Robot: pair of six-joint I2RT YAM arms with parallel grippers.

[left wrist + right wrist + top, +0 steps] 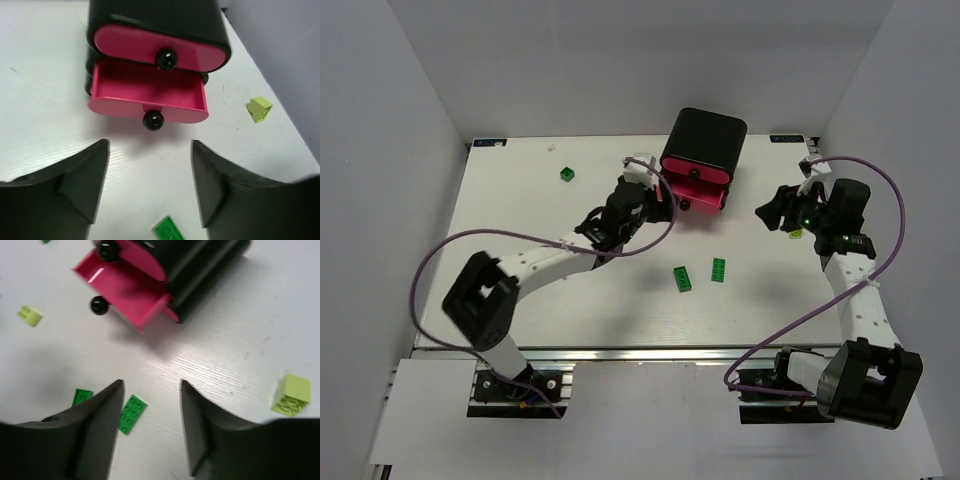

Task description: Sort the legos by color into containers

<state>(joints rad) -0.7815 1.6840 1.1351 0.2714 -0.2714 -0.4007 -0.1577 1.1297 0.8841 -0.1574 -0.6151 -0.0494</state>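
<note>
White worktop, grey walls; cabinet at the far edge, one pink drawer pulled out, seemingly empty; left gripper and right gripper both spread wide, holding nothing; lime block lies just right of the right gripper, stubby, no clear long axis, right arm nearer. Count: green plates two, mid-worktop; green cube one; second lime block probable, blurred; red none visible.
</note>
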